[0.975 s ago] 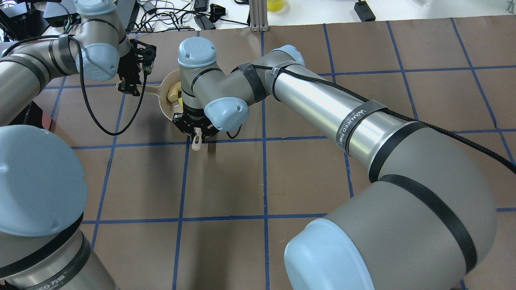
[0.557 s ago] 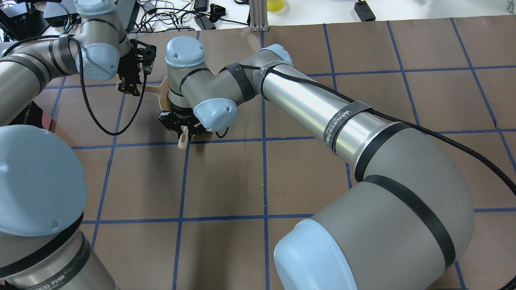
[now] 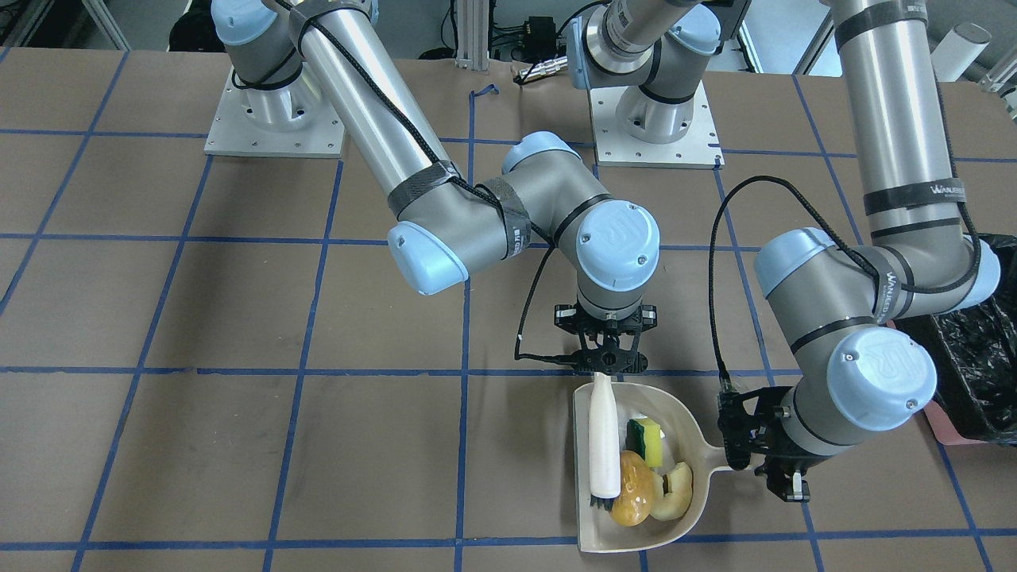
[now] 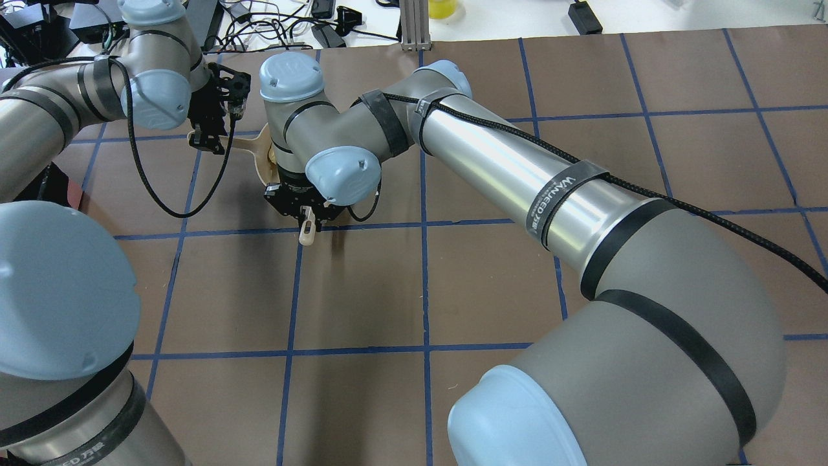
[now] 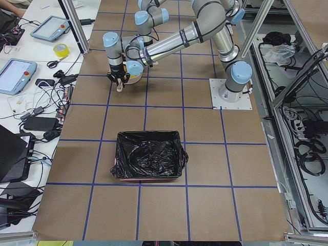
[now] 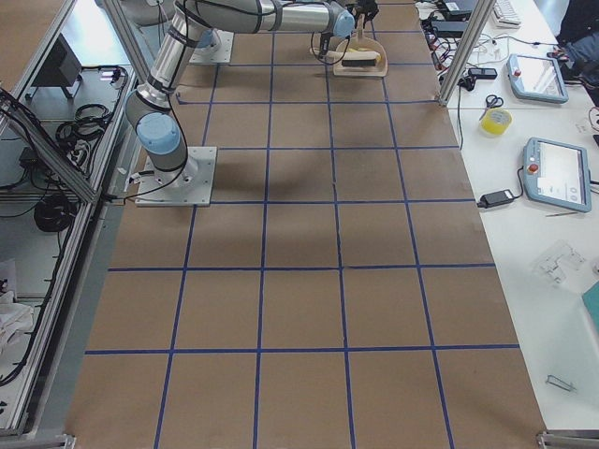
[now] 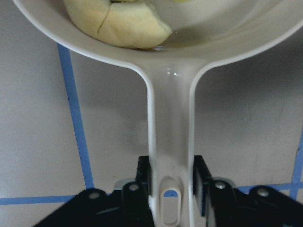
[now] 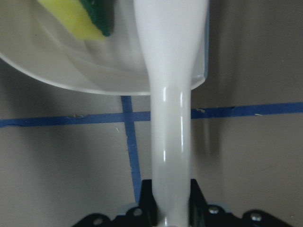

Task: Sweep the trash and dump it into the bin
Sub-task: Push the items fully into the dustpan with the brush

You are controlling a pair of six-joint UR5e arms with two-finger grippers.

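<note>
Trash (image 3: 633,497) beside vertical left pincer

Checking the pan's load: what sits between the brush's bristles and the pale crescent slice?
The golden-brown potato-like lump, lying in the dustpan; the exterior front-facing view shows it.

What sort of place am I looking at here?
Most likely a robotics lab: a left arm and a right arm bolted to a table gridded with blue tape, control tablets beside it, and loose cables behind.
</note>
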